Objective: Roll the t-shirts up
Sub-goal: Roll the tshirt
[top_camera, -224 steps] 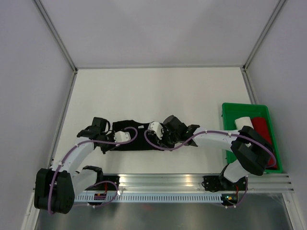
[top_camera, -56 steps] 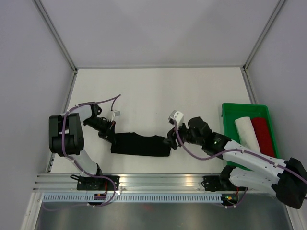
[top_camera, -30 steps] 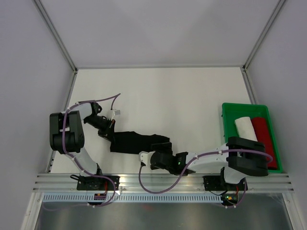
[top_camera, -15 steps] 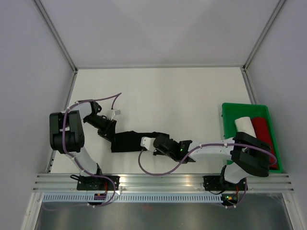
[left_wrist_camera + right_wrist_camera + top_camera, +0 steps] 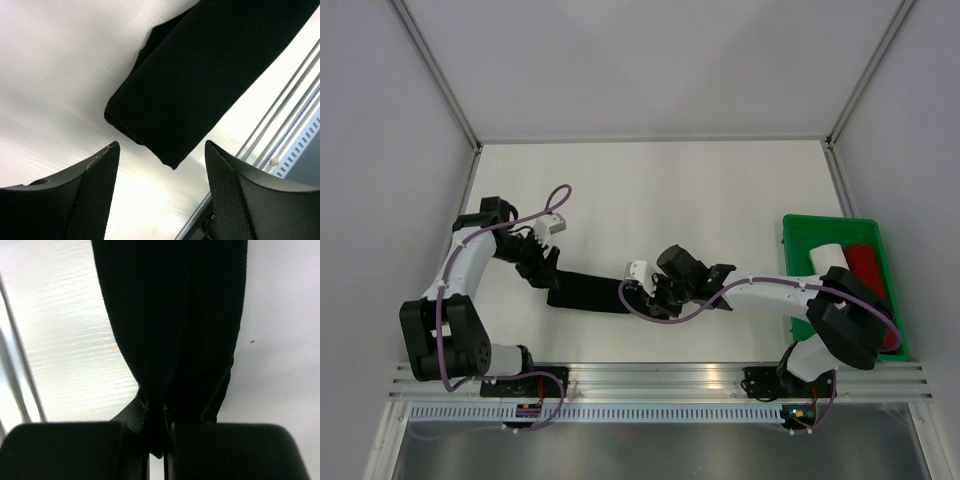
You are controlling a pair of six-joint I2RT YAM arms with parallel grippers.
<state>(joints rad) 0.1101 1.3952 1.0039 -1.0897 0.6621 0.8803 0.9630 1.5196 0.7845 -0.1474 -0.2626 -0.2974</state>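
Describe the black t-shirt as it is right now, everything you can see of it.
The black t-shirt is plain dark cloth folded into a long narrow band, lying flat on the white table near the front rail. Its left end shows stacked fold layers and lies free, under the open left gripper, which does not touch it. Its right end is pinched between the closed fingers of the right gripper. No label is visible.

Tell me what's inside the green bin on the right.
The green bin holds a white roll and, beside it, a red roll. The right arm's elbow covers the bin's near part, so anything there is hidden.
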